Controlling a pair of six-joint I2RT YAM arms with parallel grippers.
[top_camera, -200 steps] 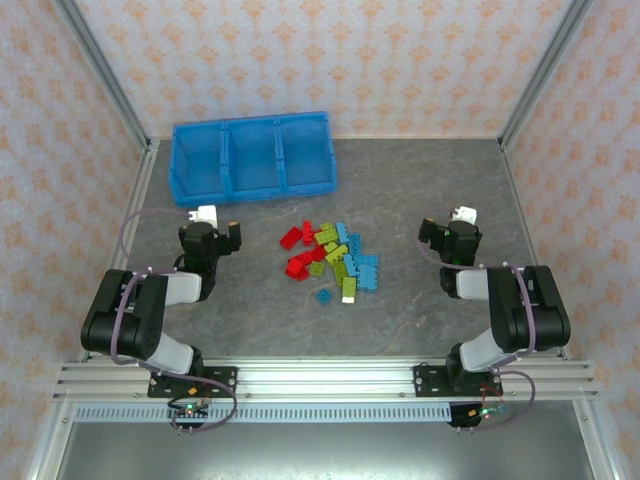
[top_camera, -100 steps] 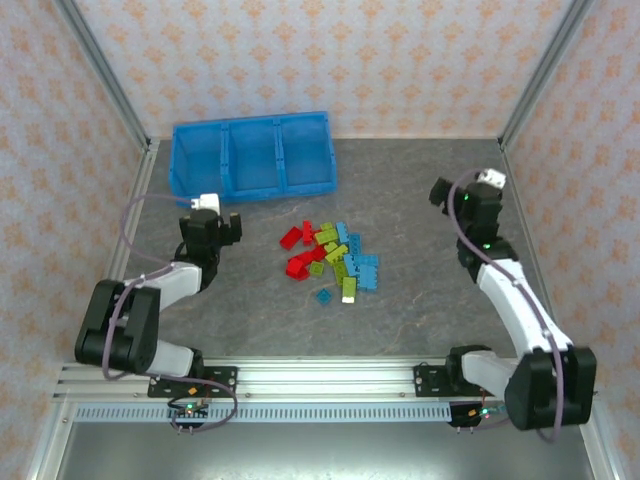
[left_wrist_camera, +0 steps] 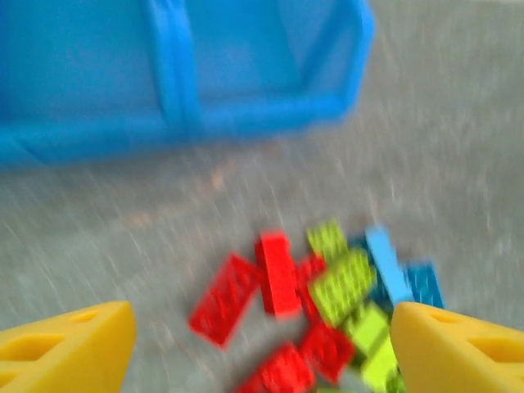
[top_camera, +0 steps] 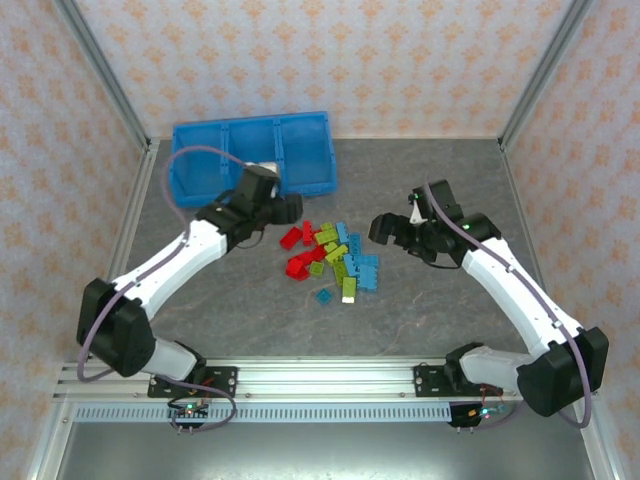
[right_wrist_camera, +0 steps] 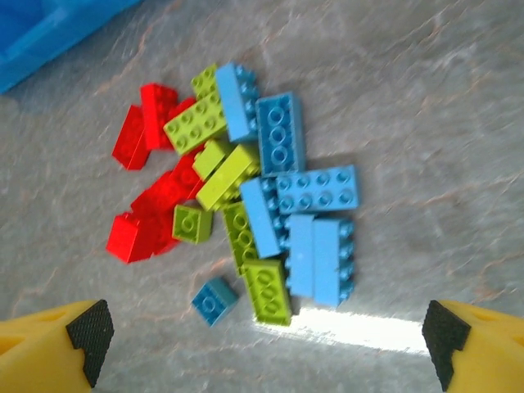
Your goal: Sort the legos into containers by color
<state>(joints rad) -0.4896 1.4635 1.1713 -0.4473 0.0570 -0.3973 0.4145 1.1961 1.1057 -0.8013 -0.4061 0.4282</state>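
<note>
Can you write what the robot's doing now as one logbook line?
left claw: open, near red legos | right claw: open, near blue legos | held: nothing | tray: behind the legos

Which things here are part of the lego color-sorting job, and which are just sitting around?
Part of the job: legos, one loose pile; blue tray with three compartments; left gripper and right gripper, both open.

Just there: gray table; metal rail; patterned walls.
</note>
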